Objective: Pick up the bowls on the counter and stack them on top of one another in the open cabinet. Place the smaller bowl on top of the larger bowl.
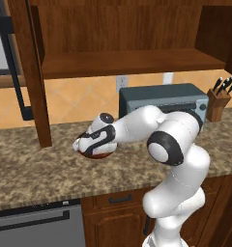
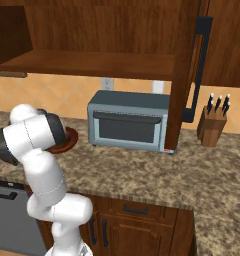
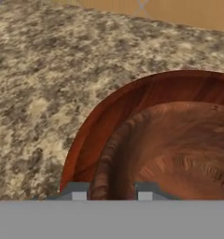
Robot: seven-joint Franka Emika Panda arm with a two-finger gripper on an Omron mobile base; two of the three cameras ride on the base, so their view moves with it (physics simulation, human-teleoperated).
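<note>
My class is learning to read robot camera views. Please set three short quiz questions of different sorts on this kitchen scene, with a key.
1. True or false: the larger bowl is on the cabinet shelf.
2. Multiple choice: behind the arm on the counter is A) a kettle, B) a toaster oven, C) a sink.
3. Fill in: the gripper straddles the bowl's ____.

Key: 1 false, it sits on the counter. 2 B. 3 rim.

Grey-blue toaster oven (image 2: pixel 128 125) stands near wooden knife block (image 2: pixel 212 128).
</note>
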